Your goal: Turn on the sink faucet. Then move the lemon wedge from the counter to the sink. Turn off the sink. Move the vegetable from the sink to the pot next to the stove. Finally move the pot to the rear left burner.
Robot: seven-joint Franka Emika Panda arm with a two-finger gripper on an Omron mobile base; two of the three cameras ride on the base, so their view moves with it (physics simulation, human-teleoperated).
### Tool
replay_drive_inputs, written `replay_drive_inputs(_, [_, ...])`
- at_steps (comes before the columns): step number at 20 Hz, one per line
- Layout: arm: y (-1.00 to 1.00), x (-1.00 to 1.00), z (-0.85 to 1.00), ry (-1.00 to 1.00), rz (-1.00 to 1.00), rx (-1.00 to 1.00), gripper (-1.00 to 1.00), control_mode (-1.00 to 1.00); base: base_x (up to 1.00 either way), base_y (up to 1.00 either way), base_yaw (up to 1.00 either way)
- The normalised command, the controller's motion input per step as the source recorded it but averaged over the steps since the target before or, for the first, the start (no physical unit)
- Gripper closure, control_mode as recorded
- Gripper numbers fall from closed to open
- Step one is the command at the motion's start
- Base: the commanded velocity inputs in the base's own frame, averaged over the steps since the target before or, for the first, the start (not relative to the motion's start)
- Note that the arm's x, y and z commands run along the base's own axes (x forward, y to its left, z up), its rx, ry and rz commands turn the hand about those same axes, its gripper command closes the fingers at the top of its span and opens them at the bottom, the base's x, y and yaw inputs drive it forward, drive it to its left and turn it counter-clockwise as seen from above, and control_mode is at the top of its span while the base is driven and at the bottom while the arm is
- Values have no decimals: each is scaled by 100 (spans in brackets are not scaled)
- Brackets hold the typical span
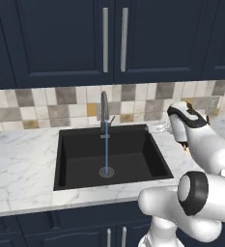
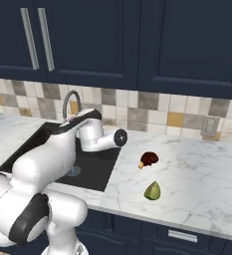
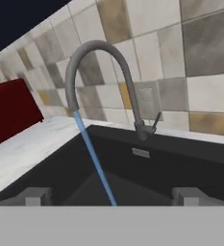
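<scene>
Hiding the sink (image 2: 95, 172) — the arm blocks its near side.

No text, label, brand, number or sign can be read on anything here.

Dark navy wall cupboards (image 1: 61, 38) hang above a tiled backsplash (image 1: 51, 103), their doors fitted with long upright grey handles (image 1: 105, 39). The backsplash is a patchwork of white, grey, beige and mustard squares. A white socket plate (image 2: 209, 126) sits on the backsplash, low down toward its right end. Below the backsplash, under the front edge, are navy base cupboards (image 2: 162, 234) with a short grey pull (image 2: 182, 235). A dark red block (image 3: 10, 111) stands against the backsplash at its left end. Light is even and soft
</scene>
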Motion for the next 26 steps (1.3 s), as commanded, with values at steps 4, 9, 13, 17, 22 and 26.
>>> replay_drive_inputs(4, [-17,-76,67,12,-10,-8,-100,-100,0,0,0])
replay_drive_inputs(9, [-24,-68,61,23,-12,-8,-100,-100,0,0,0])
replay_drive_inputs(13, [-44,-59,31,31,-12,-6,-100,-100,0,0,0])
replay_drive_inputs(17, [-53,-55,4,31,-8,-8,-100,-100,0,0,0])
replay_drive_inputs(22, [-61,-48,-2,28,-5,-11,-100,-100,0,0,0])
replay_drive_inputs(26, [-54,-37,-21,27,-7,-12,-100,-100,0,0,0])
